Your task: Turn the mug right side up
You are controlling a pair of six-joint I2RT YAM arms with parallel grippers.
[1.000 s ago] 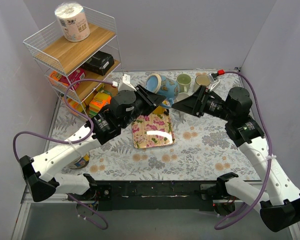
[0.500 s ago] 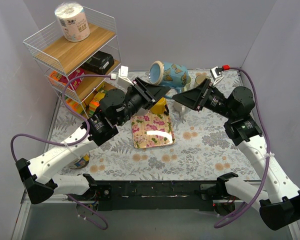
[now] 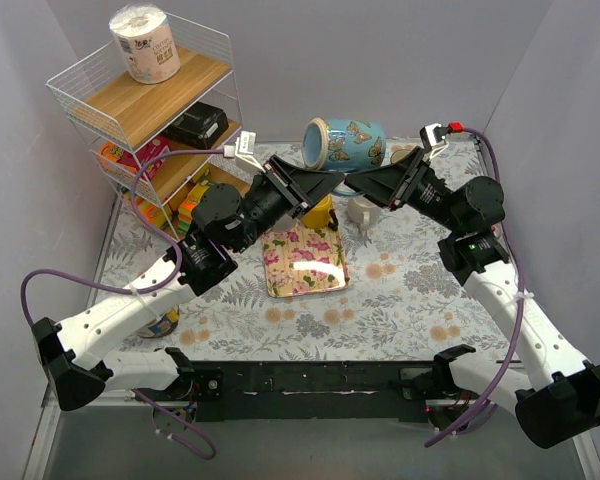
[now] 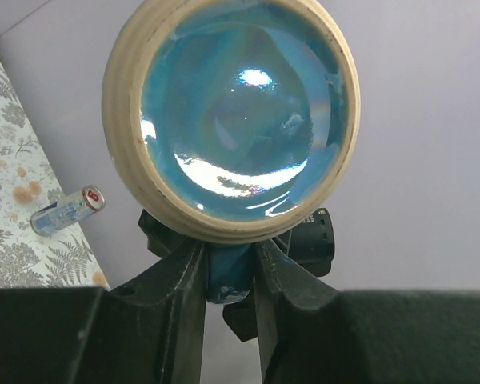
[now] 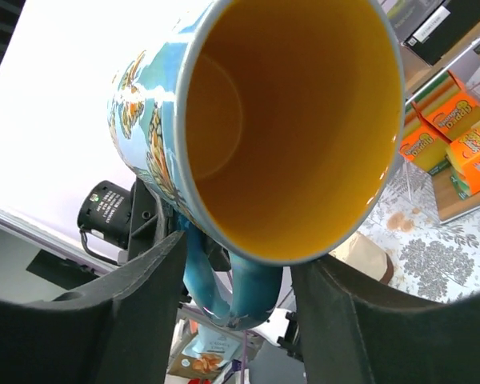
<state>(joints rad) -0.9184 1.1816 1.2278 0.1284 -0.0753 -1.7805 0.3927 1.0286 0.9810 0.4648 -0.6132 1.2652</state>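
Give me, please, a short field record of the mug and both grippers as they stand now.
mug: blue, butterfly print, held in the air, lying on its side
base: faces the left wrist camera
mouth: faces the right wrist camera, yellow inside
left gripper: shut on the handle
right gripper: closing on the same handle
tray: floral, on the table
status: mug not yet upright

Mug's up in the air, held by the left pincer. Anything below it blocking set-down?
Yes: a yellow cup and a white mug stand roughly below the blue butterfly mug. The floral tray nearer the arms looks bare.
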